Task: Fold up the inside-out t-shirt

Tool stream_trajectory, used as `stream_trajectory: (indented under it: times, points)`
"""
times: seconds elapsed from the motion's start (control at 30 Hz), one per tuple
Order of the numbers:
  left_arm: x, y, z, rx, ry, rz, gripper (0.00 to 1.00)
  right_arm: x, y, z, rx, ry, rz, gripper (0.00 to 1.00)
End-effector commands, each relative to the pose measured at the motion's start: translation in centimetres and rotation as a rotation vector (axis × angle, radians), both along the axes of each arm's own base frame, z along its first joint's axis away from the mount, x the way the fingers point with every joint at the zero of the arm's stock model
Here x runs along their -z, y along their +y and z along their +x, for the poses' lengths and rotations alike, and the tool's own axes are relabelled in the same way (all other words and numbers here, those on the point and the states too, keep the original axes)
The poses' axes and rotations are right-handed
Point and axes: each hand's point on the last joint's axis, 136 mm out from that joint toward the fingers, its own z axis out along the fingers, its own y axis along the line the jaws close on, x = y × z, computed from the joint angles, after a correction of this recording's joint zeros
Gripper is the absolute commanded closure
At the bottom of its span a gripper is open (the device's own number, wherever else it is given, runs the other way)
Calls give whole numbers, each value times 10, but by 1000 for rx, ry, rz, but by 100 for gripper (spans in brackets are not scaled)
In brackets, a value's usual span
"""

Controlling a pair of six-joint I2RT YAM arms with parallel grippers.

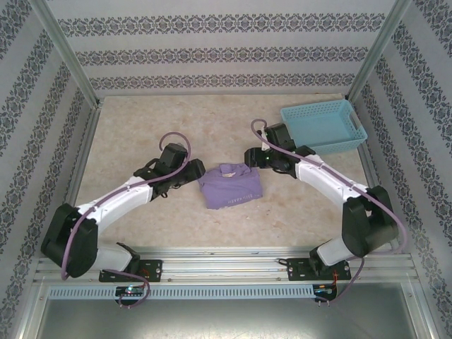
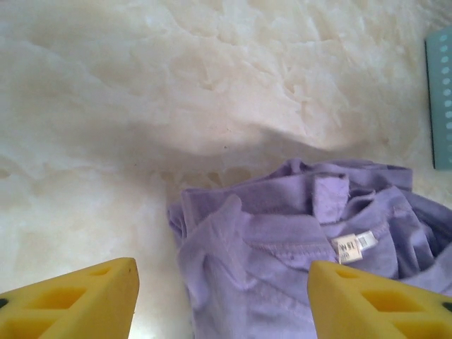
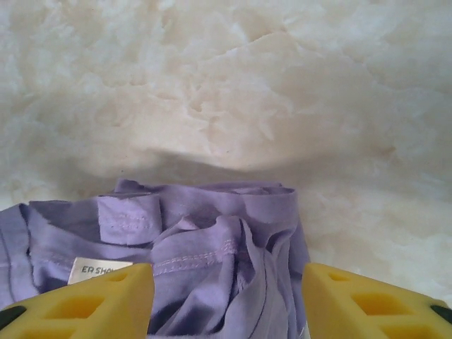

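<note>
Marbled table [image 1: 141,127], inside-out t-shirt [image 1: 231,186] bundled. We note left gripper [image 1: 192,172] at 10 o'clock, right gripper [image 1: 249,157] at 1, both spread, empty, likely flanking to fold.

Soft matt cloth t-shirt [image 1: 230,188]

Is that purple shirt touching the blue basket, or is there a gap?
Apart. The top view shows the t-shirt lying near the middle of the table and the basket off at the far right corner, well clear of it.
</note>
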Motion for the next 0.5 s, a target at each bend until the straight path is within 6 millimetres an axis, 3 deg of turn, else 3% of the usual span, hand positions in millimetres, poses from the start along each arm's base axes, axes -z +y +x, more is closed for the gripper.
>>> stream_trajectory:
  times: [0.0, 0.2, 0.37, 0.47]
  points:
    - [20, 2, -26, 39, 64, 80, 36, 23, -7, -20, -12, 80, -30, 42]
    - [22, -18, -14, 92, 46, 62, 44, 39, -3, -17, -24, 117, -47, 54]
    - [26, -34, 5, 144, 24, 62, 66, 37, -3, -2, -8, 103, -80, 87]
    - [24, -38, 15, 143, 7, 30, 82, 30, -4, 8, 7, 78, -92, 100]
